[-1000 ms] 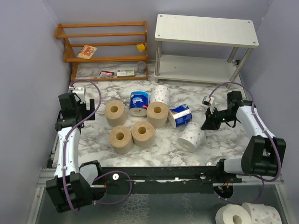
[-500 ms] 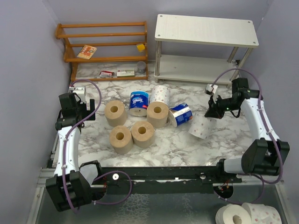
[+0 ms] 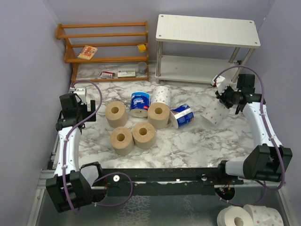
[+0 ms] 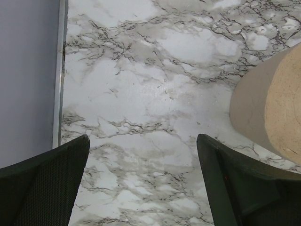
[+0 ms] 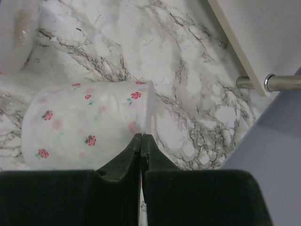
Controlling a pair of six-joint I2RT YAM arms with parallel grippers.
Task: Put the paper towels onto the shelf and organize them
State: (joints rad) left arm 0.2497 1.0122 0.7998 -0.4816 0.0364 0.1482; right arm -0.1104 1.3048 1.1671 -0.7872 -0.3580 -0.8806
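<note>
The right fingers are clenched tight together on the thin rim at one end of a white paper towel roll printed with small red flowers. No brand or writing shows on it. From above, this roll hangs tilted under the fingers. It is near the front right leg of the shelf, level with the lower board but not on it.

The left fingers are spread wide and grasp nothing. They are over bare marble worktop near its left edge, with a plain tan roll just beside the right-hand finger.

The other rolls are grouped at mid-worktop, in front of the shelf and well apart from its boards. Four tan rolls stand on end with their cores facing up. A blue-and-white wrapped roll stands between the two rear tan rolls. Its wrapper has white lettering, too small to read. A second blue-and-white roll lies on its side to the right of the group, and its label is just as unreadable. Another white dotted roll sits behind them.

At the back left is an orange-brown wooden rack. A flat packet and a small yellow item are on its slats. Small boxes are on the worktop beneath it, with print that cannot be made out.
</note>
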